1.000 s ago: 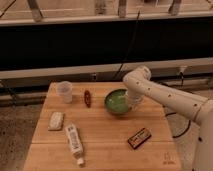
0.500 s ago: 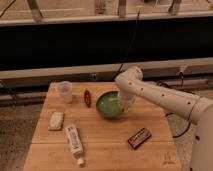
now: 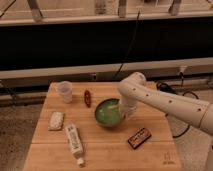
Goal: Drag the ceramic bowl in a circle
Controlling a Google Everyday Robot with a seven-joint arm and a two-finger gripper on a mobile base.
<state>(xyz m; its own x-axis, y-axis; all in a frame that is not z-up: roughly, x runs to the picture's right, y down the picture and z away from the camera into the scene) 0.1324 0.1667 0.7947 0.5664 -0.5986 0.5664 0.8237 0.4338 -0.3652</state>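
The ceramic bowl is round, glossy green with a paler speckled inside, and sits near the middle of the wooden table. My white arm comes in from the right and bends down over the bowl. My gripper is at the bowl's right rim and reaches down into or against it. The arm hides the right edge of the bowl.
A translucent plastic cup stands at the back left. A small red object lies just left of the bowl. A white packet and a white tube lie front left. A dark snack bar lies front right. Cables hang off the right edge.
The bowl has slid left and then toward the table's front, with my gripper moving along at its right rim. The other things have not moved.
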